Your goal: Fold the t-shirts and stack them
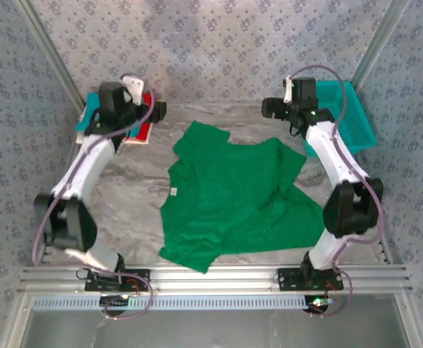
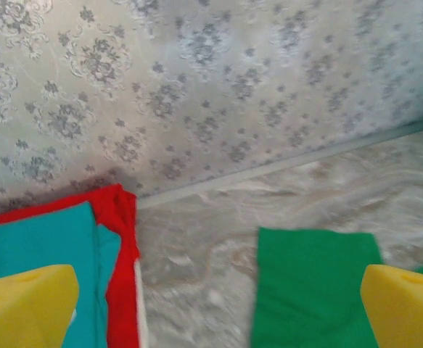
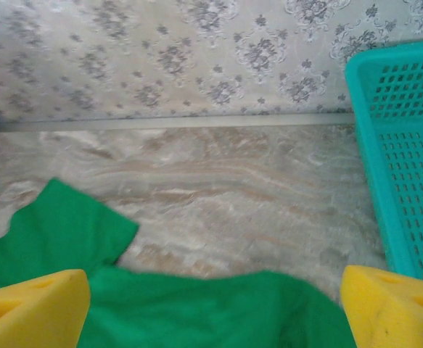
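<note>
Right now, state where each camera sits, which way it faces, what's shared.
Top external: above and behind the bases, looking down on the green t-shirt; both arms show.
Left wrist: on the left arm, facing the back wall past the red t-shirt; yellow fingers show.
Right wrist: on the right arm, facing the back wall beside the basket; yellow fingers show.
Shared: the green t-shirt.

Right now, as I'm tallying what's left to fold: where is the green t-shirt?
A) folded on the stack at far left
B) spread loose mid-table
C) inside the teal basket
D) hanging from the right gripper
B: the green t-shirt lies rumpled and unfolded across the middle of the table, apart from the folded stack at far left and the teal basket at far right.
</note>
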`<move>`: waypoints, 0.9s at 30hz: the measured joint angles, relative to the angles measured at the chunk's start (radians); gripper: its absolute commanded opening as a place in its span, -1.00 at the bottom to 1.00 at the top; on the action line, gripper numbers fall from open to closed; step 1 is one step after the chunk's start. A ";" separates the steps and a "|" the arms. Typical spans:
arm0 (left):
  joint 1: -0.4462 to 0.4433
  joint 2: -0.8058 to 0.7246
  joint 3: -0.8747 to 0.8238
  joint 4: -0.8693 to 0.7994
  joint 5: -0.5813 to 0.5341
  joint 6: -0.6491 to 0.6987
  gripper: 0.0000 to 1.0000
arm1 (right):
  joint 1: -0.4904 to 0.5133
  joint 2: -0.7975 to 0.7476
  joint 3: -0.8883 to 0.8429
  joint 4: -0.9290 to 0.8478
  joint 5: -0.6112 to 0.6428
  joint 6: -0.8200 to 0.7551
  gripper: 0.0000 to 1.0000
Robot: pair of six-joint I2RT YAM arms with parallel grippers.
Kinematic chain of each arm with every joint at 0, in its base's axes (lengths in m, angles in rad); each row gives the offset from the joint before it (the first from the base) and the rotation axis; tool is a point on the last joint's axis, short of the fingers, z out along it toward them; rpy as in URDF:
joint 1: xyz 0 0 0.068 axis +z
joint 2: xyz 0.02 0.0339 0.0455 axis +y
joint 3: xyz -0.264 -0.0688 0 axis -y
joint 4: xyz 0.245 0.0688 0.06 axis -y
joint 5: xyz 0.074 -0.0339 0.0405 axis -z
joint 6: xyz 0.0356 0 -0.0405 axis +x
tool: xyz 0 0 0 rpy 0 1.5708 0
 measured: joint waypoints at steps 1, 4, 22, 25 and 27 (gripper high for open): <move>-0.032 -0.077 -0.067 0.024 -0.008 -0.023 0.90 | 0.014 -0.066 -0.051 -0.006 0.002 0.015 0.70; -0.123 -0.223 -0.251 0.077 -0.009 -0.110 0.50 | 0.054 -0.235 -0.208 -0.012 -0.015 0.063 0.47; -0.245 0.515 -0.123 0.091 -0.010 -0.406 -0.42 | -0.022 0.153 -0.328 -0.066 0.072 0.230 -0.57; -0.227 0.545 -0.090 0.079 -0.037 -0.439 -0.58 | -0.014 0.170 -0.317 -0.064 0.080 0.241 -0.42; -0.203 0.545 -0.098 0.063 -0.057 -0.462 -0.58 | -0.011 0.170 -0.311 -0.071 0.080 0.248 -0.41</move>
